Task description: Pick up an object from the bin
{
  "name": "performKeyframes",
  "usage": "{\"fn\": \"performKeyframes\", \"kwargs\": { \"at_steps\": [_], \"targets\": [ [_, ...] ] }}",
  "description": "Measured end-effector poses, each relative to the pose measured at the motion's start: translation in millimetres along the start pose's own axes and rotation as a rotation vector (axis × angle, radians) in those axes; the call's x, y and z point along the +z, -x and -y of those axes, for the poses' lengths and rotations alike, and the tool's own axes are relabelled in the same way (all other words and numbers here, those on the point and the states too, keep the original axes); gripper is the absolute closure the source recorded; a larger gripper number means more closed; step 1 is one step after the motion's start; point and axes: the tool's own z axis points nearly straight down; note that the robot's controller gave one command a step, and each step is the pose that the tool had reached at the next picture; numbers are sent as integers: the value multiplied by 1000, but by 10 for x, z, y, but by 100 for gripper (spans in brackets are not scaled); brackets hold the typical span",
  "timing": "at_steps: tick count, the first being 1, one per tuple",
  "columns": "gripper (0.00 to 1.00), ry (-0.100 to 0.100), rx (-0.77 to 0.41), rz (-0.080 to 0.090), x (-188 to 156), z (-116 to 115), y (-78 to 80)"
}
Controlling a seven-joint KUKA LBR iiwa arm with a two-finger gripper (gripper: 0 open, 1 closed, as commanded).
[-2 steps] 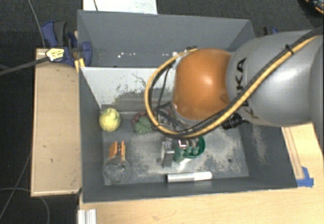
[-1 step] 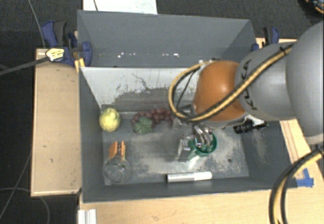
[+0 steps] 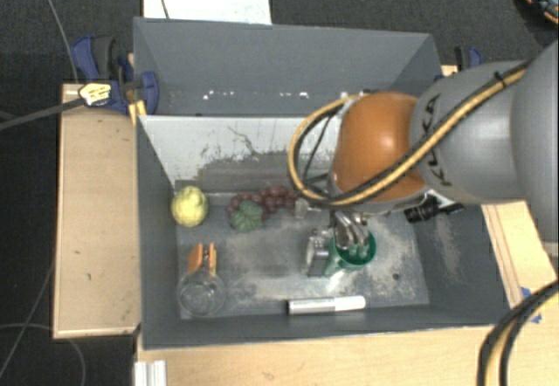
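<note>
My gripper point(image 3: 335, 255) is low in the right half of the bin, under the orange wrist cover. It is open, with its fingers down on either side of a green round thing point(image 3: 359, 252) that has a pale centre. Part of that green thing is hidden by the fingers. A white marker pen point(image 3: 326, 306) lies flat just in front of the gripper, near the bin's front wall.
A bunch of dark red grapes point(image 3: 272, 197) with a green leaf point(image 3: 246, 216) lies at the middle back. A yellow fruit point(image 3: 189, 206) sits at the left. An orange piece point(image 3: 203, 258) and a clear glass point(image 3: 201, 296) are at the front left.
</note>
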Motion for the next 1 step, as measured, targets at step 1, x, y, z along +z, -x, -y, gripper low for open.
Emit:
{"fn": "performKeyframes", "kwargs": {
  "at_steps": [1],
  "targets": [
    [0,-4,475,-5,167,89,-295]
  ]
}}
